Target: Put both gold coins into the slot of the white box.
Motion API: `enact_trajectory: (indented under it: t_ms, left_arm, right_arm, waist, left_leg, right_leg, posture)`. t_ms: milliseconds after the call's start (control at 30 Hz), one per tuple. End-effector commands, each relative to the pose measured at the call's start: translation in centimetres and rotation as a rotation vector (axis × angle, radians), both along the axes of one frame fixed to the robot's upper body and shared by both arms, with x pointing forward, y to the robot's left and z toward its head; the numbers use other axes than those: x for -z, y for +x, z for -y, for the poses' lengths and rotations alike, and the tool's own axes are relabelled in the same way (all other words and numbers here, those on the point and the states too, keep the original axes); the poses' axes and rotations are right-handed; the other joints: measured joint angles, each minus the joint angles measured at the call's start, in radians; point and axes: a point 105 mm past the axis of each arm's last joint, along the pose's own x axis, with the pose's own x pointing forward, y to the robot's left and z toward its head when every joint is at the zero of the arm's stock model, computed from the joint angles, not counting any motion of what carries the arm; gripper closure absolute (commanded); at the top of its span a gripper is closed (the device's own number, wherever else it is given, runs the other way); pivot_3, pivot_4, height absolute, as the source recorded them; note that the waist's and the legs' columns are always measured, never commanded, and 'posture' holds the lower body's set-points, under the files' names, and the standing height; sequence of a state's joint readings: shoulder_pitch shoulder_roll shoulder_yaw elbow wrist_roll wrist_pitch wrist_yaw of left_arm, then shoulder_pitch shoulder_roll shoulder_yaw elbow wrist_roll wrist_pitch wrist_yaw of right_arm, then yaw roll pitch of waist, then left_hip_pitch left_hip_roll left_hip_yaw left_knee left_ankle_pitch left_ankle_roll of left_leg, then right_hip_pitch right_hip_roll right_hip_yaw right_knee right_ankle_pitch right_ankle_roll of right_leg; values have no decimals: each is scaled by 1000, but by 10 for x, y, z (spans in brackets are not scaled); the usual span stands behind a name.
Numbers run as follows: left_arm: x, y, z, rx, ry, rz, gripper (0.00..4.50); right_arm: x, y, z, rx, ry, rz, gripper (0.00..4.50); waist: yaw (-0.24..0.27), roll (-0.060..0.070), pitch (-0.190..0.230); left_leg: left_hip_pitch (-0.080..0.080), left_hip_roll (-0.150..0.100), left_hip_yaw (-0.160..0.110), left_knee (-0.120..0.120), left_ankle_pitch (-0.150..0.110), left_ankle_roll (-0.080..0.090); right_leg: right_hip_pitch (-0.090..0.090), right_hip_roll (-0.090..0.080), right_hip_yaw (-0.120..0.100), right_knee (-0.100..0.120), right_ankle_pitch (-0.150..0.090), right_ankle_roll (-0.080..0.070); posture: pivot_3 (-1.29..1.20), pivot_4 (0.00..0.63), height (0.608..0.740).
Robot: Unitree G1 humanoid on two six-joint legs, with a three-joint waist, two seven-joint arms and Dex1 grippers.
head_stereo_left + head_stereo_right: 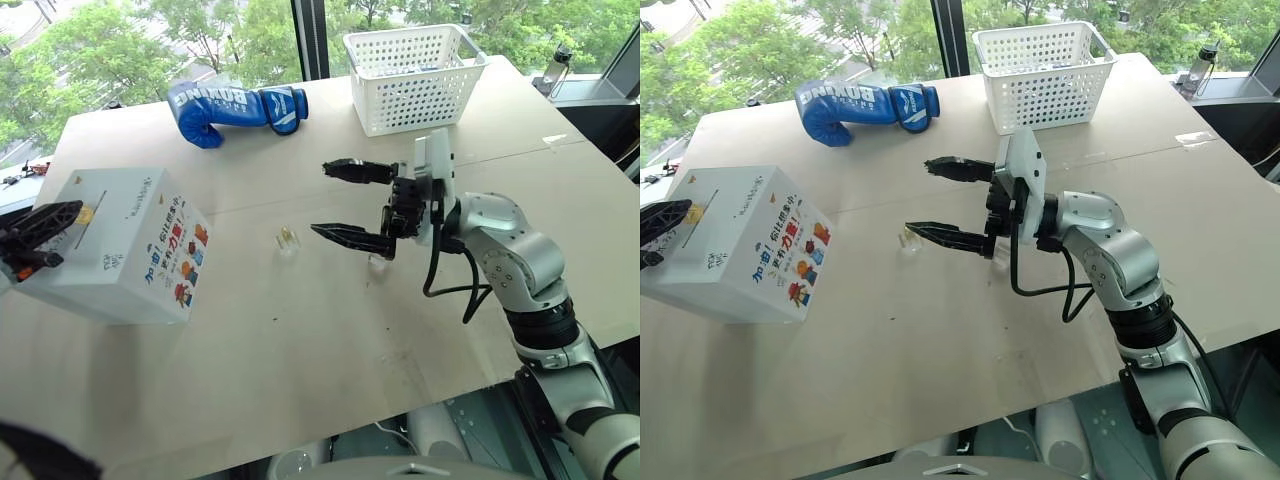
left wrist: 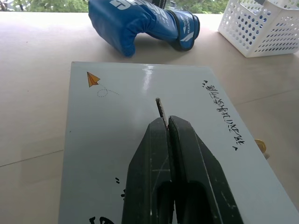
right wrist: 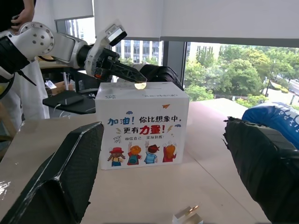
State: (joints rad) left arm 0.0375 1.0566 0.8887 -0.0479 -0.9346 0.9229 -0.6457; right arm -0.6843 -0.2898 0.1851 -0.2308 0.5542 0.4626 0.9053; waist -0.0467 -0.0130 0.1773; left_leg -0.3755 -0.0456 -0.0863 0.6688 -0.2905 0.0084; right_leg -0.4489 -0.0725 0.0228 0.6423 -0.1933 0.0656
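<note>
While left jaws pinch one gold coin (image 3: 140,85), another (image 1: 288,237) lies free

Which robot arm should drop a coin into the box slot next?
Left. The left gripper holds a gold coin right over the white box near its slot.

White box (image 1: 120,245) with colourful cartoon side, blue boxing glove (image 1: 235,108), white lattice basket (image 1: 413,78), pale-gold coin (image 1: 288,237)

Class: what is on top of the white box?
A gold coin at the slot, pinched in the shut left fingers. The slot's near part is covered by them.
</note>
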Motion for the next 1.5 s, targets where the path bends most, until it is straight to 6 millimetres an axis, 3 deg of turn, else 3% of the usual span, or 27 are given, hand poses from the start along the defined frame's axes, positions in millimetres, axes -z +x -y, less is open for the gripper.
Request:
enact_trajectory:
  t_ms: [33,367,733,833,967,1067,1167,1233,1300,1400,1500]
  left_arm:
    - [17,-1,-9,-75,3,-81,4500]
    - [25,-6,8,-131,130,-137,4500]
    - [23,-7,18,-172,144,-117,4500]
    - [20,-7,24,-147,140,-98,3661]
    - [3,-3,28,-146,214,2,1771]
    - [-20,-4,44,-78,281,158,484]
    - [-38,-10,65,31,262,268,484]
    - [-54,-17,87,144,201,361,484]
    - [-57,-28,113,291,156,389,484]
    - [-30,-48,150,500,184,264,484]
    - [0,-58,157,503,231,120,484]
  right_arm:
    - [-9,-10,-2,-22,21,46,40]
    - [-9,-10,-1,-16,30,43,40]
    - [-10,-10,-4,-35,27,44,40]
    - [-10,-11,-4,-36,26,42,0]
    - [-7,-9,-4,-28,13,44,0]
    - [-2,-6,-7,2,-18,62,0]
    - [7,2,-15,66,-49,68,0]
    - [19,9,-24,114,-71,48,0]
    - [31,16,-35,156,-82,4,0]
    - [51,36,-55,255,-108,-86,0]
    - [71,51,-73,342,-170,-148,0]
  waist:
    - [1,0,0]
    - [1,1,-1]
    - [2,2,-1]
    - [3,2,-1]
    - [3,2,-1]
    - [4,1,-2]
    - [6,-3,-3]
    - [7,-3,-3]
    - [4,-4,-3]
    - [-4,-4,-3]
    - [-10,-4,-3]
  left_leg:
    - [0,0,0,0,0,0]
    - [0,0,0,0,0,0]
    - [0,0,1,0,0,0]
    - [0,0,1,0,0,0]
    - [0,0,1,0,0,0]
    - [0,0,0,1,0,0]
    - [-2,0,-1,1,0,0]
    - [-3,0,-1,2,0,0]
    - [-3,0,-1,2,0,0]
    - [-2,0,0,2,0,0]
    - [-2,0,1,1,0,0]
  right_leg:
    - [0,0,0,0,0,0]
    - [0,0,1,0,0,0]
    - [0,0,1,0,0,0]
    - [0,0,1,0,0,0]
    - [0,0,1,0,0,0]
    - [0,0,0,0,0,0]
    - [0,0,-1,-1,0,0]
    - [0,0,-1,-1,0,0]
    - [0,-1,-1,-1,0,0]
    - [0,-1,0,-1,0,0]
    - [-2,0,2,-1,0,0]
  posture:
    - [0,150,721]
    - [0,150,721]
    - [0,150,721]
    - [0,150,721]
    - [0,150,721]
    - [0,150,721]
    - [0,150,721]
    - [0,150,721]
    - [0,150,721]
    - [0,150,721]
    - [0,150,721]
